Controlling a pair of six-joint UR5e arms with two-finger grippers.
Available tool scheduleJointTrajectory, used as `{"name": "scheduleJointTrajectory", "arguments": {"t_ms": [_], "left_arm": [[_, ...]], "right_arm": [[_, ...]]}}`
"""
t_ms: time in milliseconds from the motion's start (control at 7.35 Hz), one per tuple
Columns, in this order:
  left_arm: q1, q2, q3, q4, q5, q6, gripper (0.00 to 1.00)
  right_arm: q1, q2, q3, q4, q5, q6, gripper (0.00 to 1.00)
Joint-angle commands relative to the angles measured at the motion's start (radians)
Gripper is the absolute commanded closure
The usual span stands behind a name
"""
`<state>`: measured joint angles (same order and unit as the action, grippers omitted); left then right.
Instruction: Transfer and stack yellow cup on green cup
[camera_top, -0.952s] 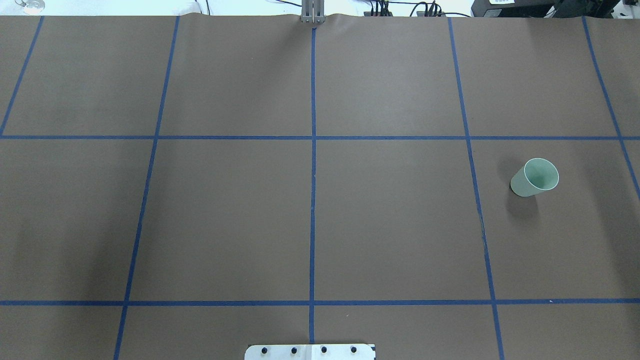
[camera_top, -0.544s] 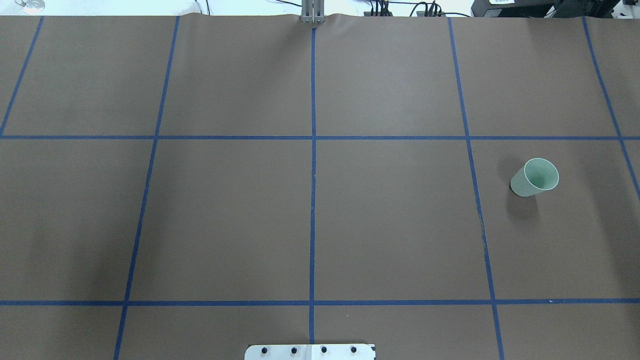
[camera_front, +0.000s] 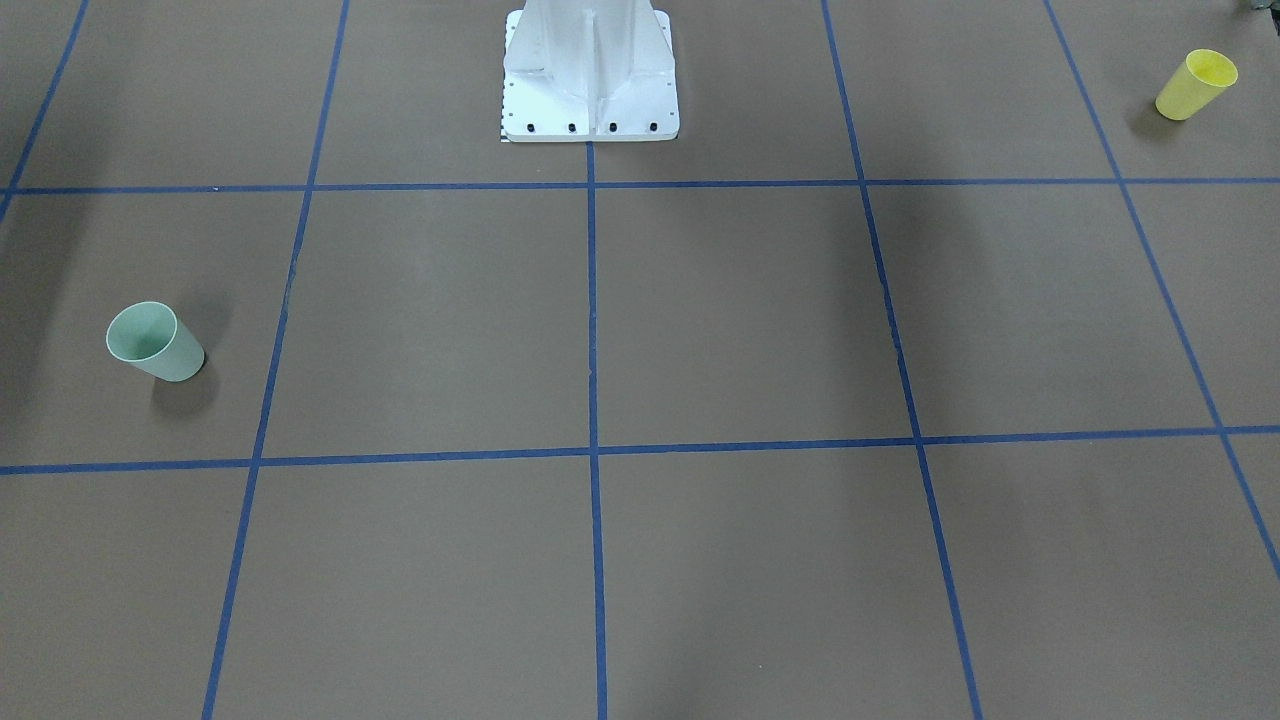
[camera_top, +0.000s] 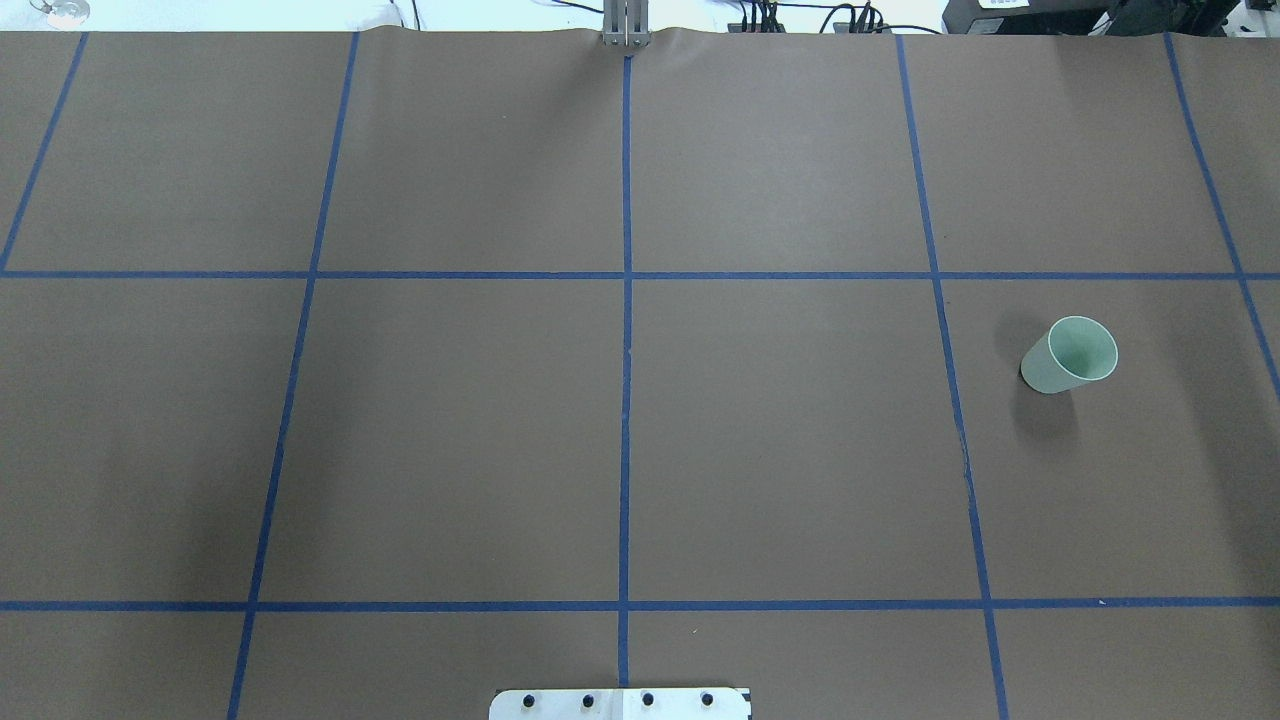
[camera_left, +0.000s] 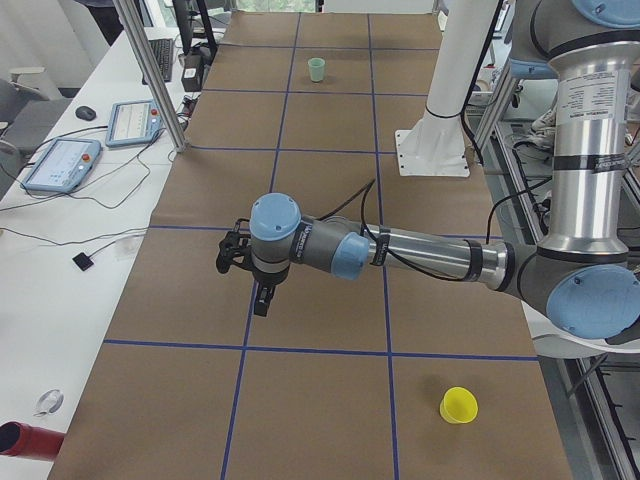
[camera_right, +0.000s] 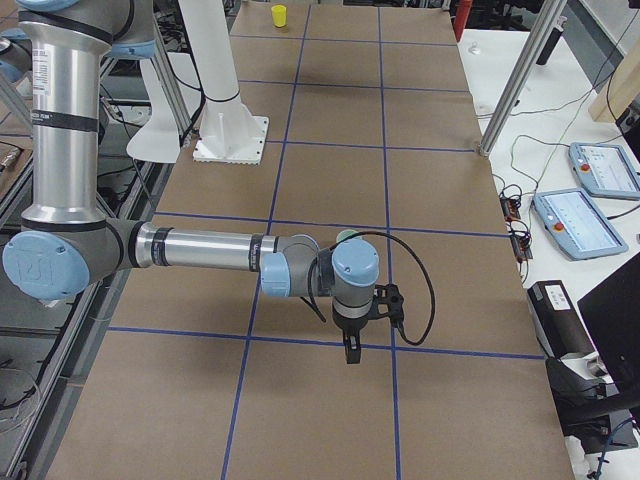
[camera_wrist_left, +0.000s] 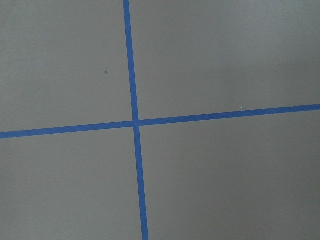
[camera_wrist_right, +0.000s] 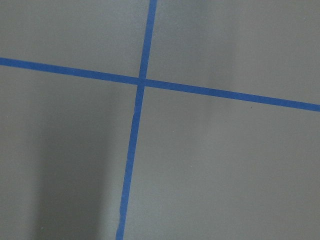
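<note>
Your yellow cup (camera_front: 1196, 84) stands well off the base's (camera_front: 590, 75) left and the green cup (camera_front: 155, 342) well off its right, likely why it's a handover, and honestly I can't tell if the left claw (camera_left: 261, 300) or right claw (camera_right: 351, 352) is open.

So there's the pale green cup (camera_top: 1068, 356) standing mouth-up on the brown-covered table (camera_top: 450, 430), way off to the right of the white base plate (camera_top: 620, 704) and a good bit farther out from it, inside one of the squares marked in blue tape (camera_top: 625, 400). Straight out from the plate, at the far edge, a grey metal post (camera_top: 625, 28) sits on the centre tape line. Some black cables (camera_top: 800, 18) run just right of that.
</note>
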<state>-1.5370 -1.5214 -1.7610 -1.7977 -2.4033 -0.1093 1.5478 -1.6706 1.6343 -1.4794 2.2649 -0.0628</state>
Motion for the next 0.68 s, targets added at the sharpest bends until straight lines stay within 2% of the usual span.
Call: {"name": "scheduleJointTrajectory", "arguments": {"t_ms": [0,136,272,408,544], "left_arm": [[-0.002,0.003,-0.002,-0.080,-0.007,-0.007,0.00],[-0.002,-0.003,0.000,-0.081,-0.008,-0.007,0.00],[-0.003,0.003,-0.041,-0.081,-0.010,-0.077,0.00],[-0.002,0.010,-0.078,-0.121,-0.002,-0.211,0.00],[0.000,0.012,-0.071,-0.223,0.000,-0.271,0.00]], "right_arm": [[0.000,-0.021,-0.002,-0.001,0.019,0.000,0.01],[0.000,-0.027,-0.001,-0.001,0.031,0.000,0.01],[0.000,-0.029,-0.001,0.001,0.034,-0.003,0.01],[0.000,-0.029,0.001,0.001,0.033,-0.003,0.01],[0.000,-0.029,0.001,0.002,0.033,-0.003,0.01]]}}
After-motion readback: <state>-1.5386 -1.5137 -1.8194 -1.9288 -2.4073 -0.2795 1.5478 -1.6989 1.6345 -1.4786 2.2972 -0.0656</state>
